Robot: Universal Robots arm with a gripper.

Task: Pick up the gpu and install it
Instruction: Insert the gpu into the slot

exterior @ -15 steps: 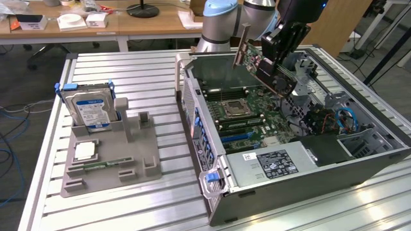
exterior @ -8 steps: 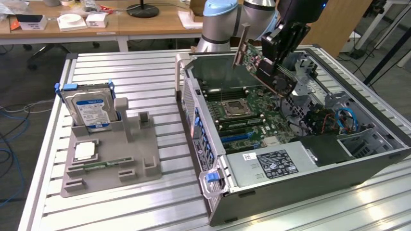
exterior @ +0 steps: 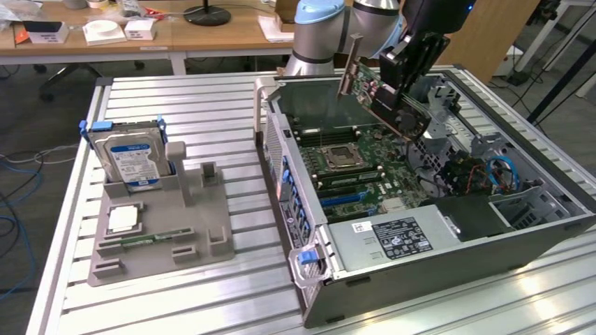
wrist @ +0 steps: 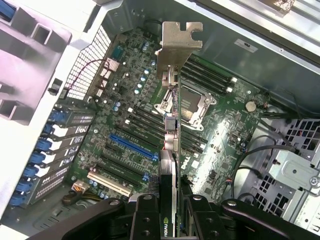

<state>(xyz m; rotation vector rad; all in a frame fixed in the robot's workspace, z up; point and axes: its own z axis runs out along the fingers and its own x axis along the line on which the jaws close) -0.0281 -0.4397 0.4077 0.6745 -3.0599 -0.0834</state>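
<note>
**Now the gpu hangs in the gripper over the open computer case**

A ribbed metal table carries everything. On it, toward the exterior view's right, lies the computer case with its side open, and the green motherboard shows inside. Toward the exterior view's left stands a grey holder. A hard drive with a blue label stands upright in its back slot.

The gpu is in the air above the motherboard, tilted and clear of the slots, with its silver bracket at the higher end. The gripper is closed on the card from both sides and holds it. In the wrist view the card is seen on edge, above the processor socket. A small memory stick lies flat in the holder, well apart from the case.
</note>
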